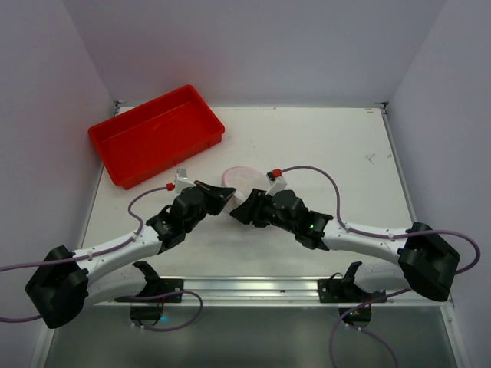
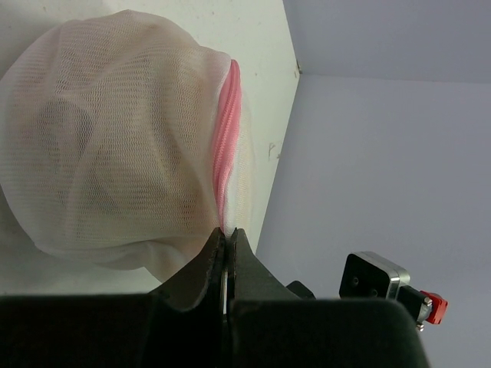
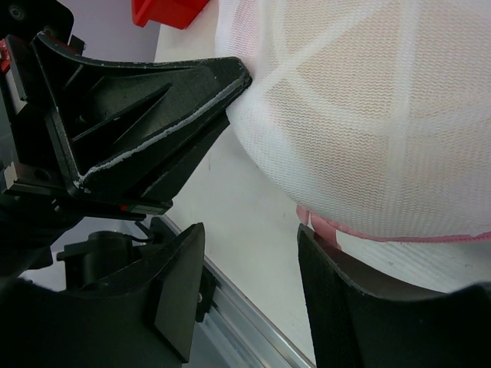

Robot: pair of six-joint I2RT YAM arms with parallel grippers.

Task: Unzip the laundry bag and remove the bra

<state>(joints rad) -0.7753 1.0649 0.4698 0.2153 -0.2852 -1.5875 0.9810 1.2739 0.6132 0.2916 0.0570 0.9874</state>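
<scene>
I see the laundry bag (image 1: pixel 242 179) held up over the white table (image 1: pixel 330 153), in the middle, just in front of both arms. My left gripper (image 2: pixel 226 239) is squeezed tight on the edge of the bag, right where the pink zipper (image 2: pixel 225 146) runs down to its tips. My right gripper (image 3: pixel 249 236) has its fingers apart with nothing between them. One finger sits just under the pink rim, and I cannot tell if it touches. Through the mesh I can see the bra (image 2: pixel 100 157), a soft beige shape inside the bag. The red tray (image 1: pixel 157 134) sits well apart at the back left of the table.
</scene>
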